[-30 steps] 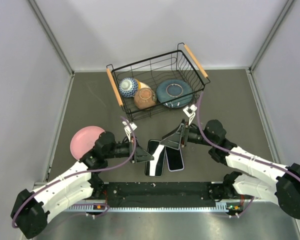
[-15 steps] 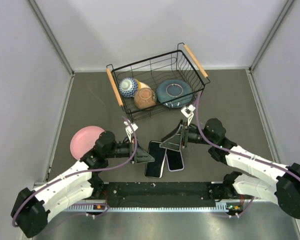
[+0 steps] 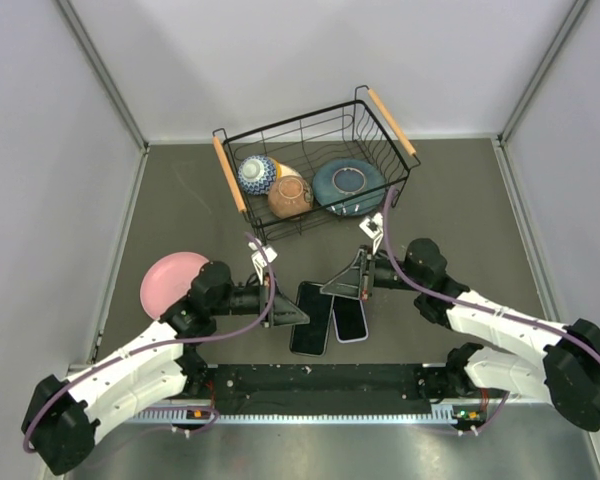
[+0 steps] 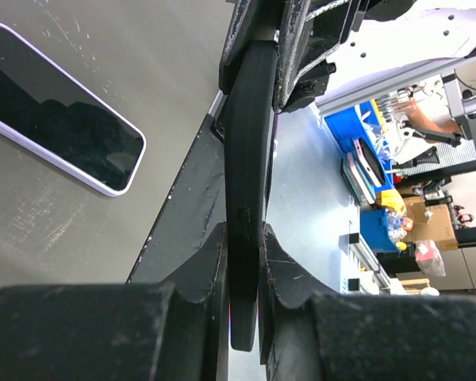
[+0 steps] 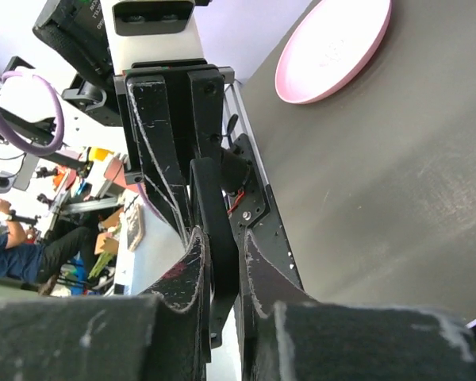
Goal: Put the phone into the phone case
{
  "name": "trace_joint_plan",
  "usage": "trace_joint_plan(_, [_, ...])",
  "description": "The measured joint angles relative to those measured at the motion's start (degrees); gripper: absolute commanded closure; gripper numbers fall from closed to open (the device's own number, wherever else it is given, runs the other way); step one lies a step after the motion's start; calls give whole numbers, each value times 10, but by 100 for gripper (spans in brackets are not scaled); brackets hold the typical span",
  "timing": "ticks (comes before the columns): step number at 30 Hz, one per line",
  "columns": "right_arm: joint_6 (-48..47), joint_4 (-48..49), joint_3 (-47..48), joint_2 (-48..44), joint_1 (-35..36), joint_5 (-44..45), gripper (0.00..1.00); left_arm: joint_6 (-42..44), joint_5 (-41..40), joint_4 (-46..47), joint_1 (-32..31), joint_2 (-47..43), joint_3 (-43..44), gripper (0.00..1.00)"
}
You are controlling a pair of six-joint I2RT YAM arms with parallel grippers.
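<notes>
Pinch from the left gripper (image 3: 292, 314) closes on the thin left edge of the phone (image 3: 310, 330), at lower centre. The right gripper (image 3: 338, 288) clamps its upper right end, probably to steady it for seating. The lavender-rimmed phone case (image 3: 351, 322) lies just right, apparently with a phone in it.

You're looking at a left arm (image 3: 145, 365) and a right arm (image 3: 500, 325) with glossy white shells, black joint housings and matte black scuffed jaws, each trailing a purple cable (image 3: 210, 339) to a small white plug at the wrist.
</notes>
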Motion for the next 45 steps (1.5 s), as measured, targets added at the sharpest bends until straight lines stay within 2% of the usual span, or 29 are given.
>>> trace_joint_plan(6, [-6, 4, -12, -3, -7, 12, 100, 41, -12, -76, -3, 49, 47, 100])
trace_joint_plan(7, [-8, -2, -12, -3, -9, 16, 96, 46, -13, -86, -3, 61, 56, 100])
trace_joint_plan(8, [-11, -8, -12, -4, -10, 20, 84, 51, -13, -95, -3, 70, 63, 100])
trace_joint_plan(10, [-11, -24, -12, -4, -12, 27, 69, 59, -13, -105, -2, 83, 71, 100])
trace_joint_plan(11, [-10, -32, -12, -4, -12, 31, 53, 60, -16, -106, -2, 86, 71, 100])
trace_joint_plan(14, [3, -41, -12, -5, -9, 35, 32, 61, -36, -109, -5, 87, 72, 100])
trace_joint_plan(17, [9, -23, -16, -9, -9, 33, 26, 56, -57, -112, -5, 82, 72, 100])
trace_joint_plan(24, [27, 18, -66, -13, -8, 10, 24, 26, -106, -101, 0, 35, 71, 100])
trace_joint_plan(29, [52, 63, -81, 11, -6, -18, 30, -2, -130, -71, 0, 8, 62, 100])
trace_joint_plan(33, [90, 145, -89, 47, -4, -43, 37, -19, -149, -50, 0, 4, 49, 100])
trace_joint_plan(39, [184, 323, -108, 149, -1, -66, 44, -34, -170, -43, 3, 4, 35, 100])
trace_joint_plan(45, [251, 386, -117, 217, -1, -72, 51, -36, -190, -45, 9, -3, 32, 100])
